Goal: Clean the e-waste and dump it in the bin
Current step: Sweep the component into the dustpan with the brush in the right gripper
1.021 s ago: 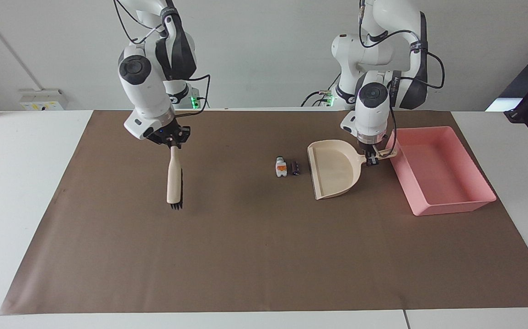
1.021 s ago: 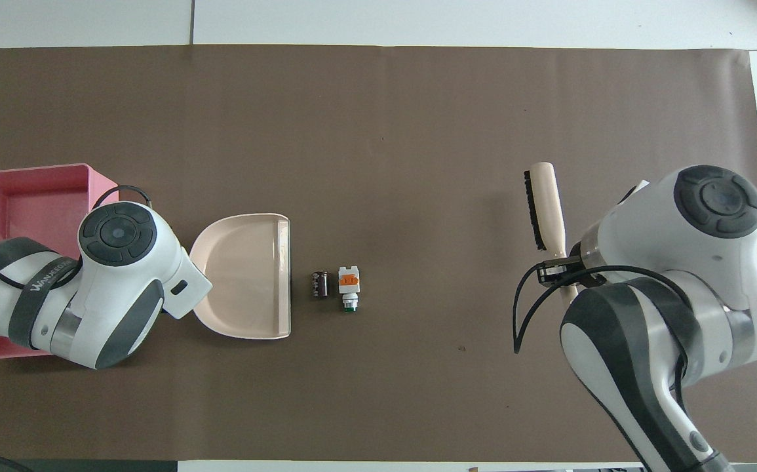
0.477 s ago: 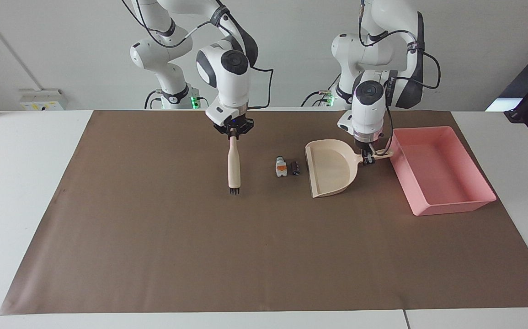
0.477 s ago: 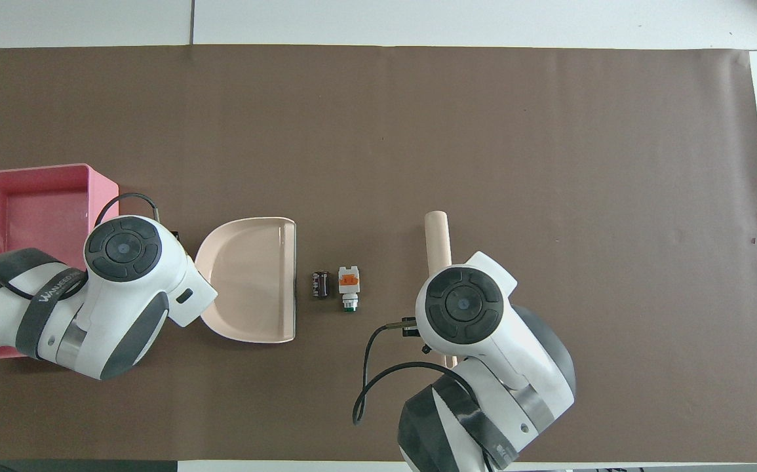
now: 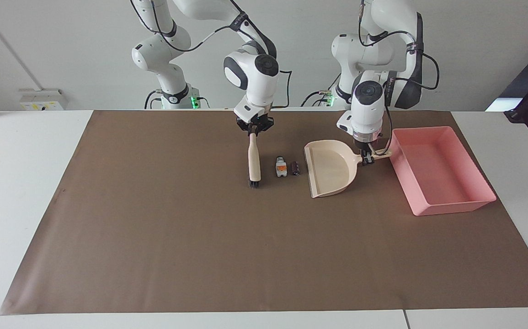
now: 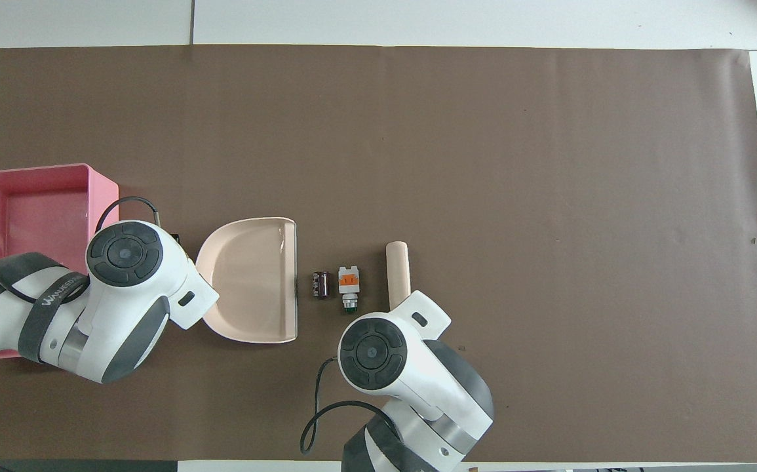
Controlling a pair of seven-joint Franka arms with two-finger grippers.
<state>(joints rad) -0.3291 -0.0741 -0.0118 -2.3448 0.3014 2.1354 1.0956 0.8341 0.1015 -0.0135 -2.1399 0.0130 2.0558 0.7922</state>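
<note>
Facing view, read from its left edge across: the right arm reaches in from its base over the brown paper mat (image 5: 154, 228) that covers the white table (image 5: 17, 183); the right gripper (image 5: 254, 130) is clamped on the top of the handle of a pale brush (image 5: 254, 160); the brush hangs with its dark bristles down at the mat, and whether they touch it cannot be told; the brush is just beside the e-waste, toward the right arm's end of the table and apart from it. Next come the two small pieces, lying on the mat side by side; the white part (image 5: 281, 167) with its orange mark is nearest the brush; the dark cylinder (image 5: 296, 168) lies just beside it, toward the left arm's end. After a narrow gap comes the beige dustpan (image 5: 330, 169), flat on the mat, its open straight edge turned to the cylinder but not touching it; the left gripper (image 5: 367, 155) is closed on the dustpan's handle. Last is the pink bin (image 5: 428, 208), on the mat near the left arm's end, just beside the handle.

The overhead view shows the same row in reverse: bin (image 6: 24, 174), dustpan (image 6: 247, 282), dark cylinder (image 6: 320, 284), white part (image 6: 349, 282), brush (image 6: 397, 272); both grippers are hidden under the arms' wrists there; the brush slants away from the robots.
</note>
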